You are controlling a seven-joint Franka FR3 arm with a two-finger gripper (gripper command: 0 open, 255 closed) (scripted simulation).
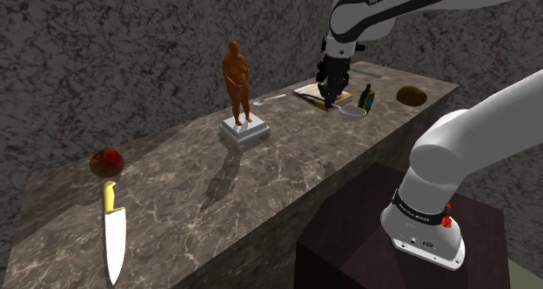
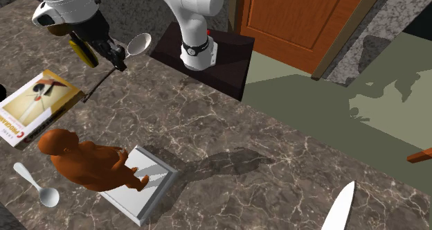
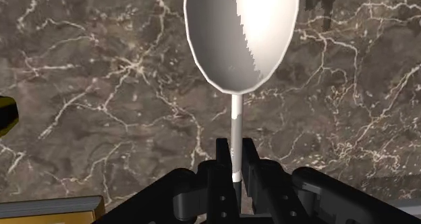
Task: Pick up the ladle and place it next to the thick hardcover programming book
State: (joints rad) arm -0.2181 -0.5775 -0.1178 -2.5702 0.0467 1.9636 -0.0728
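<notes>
Wrist view: we are seeing the fingers [image 3: 219, 163] of the gripper [image 3: 234, 158] nearly closed, pinching the ladle [image 3: 241, 34] partway along its thin handle. Its long axis is running straight out from the gripper, bowl leading. We are finding it over the marble counter [image 3: 101, 88], near the programming book [image 2: 34, 100].

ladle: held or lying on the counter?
Held. Wrist view: jaws shut on the ladle handle, bowl out ahead over the marble counter.
</notes>
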